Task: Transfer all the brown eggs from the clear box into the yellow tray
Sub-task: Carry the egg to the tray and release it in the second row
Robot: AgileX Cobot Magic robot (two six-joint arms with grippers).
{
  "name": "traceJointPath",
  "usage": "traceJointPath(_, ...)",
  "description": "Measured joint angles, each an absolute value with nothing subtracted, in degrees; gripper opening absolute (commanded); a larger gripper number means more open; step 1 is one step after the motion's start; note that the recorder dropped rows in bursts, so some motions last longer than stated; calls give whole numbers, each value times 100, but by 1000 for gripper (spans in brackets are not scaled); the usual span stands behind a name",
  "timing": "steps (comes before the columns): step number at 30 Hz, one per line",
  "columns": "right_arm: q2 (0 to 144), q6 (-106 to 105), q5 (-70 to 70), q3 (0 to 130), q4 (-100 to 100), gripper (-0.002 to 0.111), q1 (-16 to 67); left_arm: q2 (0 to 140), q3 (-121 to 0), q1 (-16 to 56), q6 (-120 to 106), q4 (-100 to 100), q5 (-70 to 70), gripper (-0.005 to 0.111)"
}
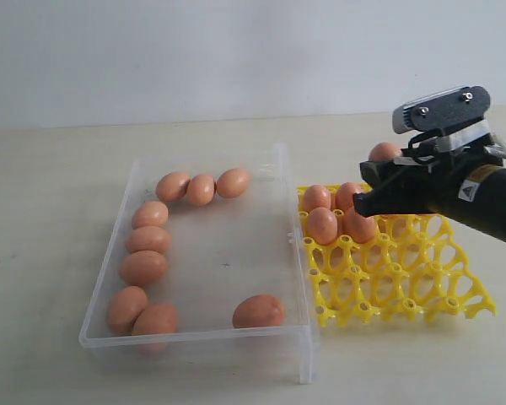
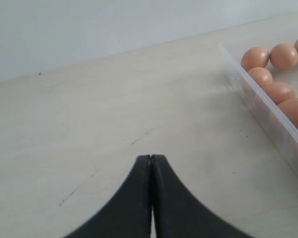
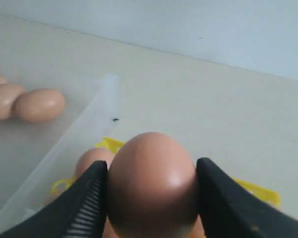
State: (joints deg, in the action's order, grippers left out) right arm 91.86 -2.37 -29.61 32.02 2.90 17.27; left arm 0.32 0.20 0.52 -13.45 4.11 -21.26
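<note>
Left fingers [image 2: 131, 198] tight together over the table [image 2: 114, 109], brown eggs [image 2: 278, 91] in clear box [image 2: 241, 82] nearby.

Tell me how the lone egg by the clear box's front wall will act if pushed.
The lone egg would probably roll: it is rounded, lying on the smooth floor of the clear box, no egg beside it. Likely not too slippery: the right gripper holds a like egg between its fingers.

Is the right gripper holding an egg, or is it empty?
Holding one: a brown egg sits clamped between the fingers of the right gripper.
</note>
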Motion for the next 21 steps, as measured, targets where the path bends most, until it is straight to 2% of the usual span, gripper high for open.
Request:
traceJointPath(6,9506,-237,-3400,3036,290,0,1346,32,20,52,-1345,411,-2126,0)
traceJointPath(18,10431,-101,-3911,3036,290,0,1259,32,20,52,-1345,411,-2126,0)
traceJointPath(21,10529,0,-3934,3036,290,8,1259,32,20,52,-1345,411,-2126,0)
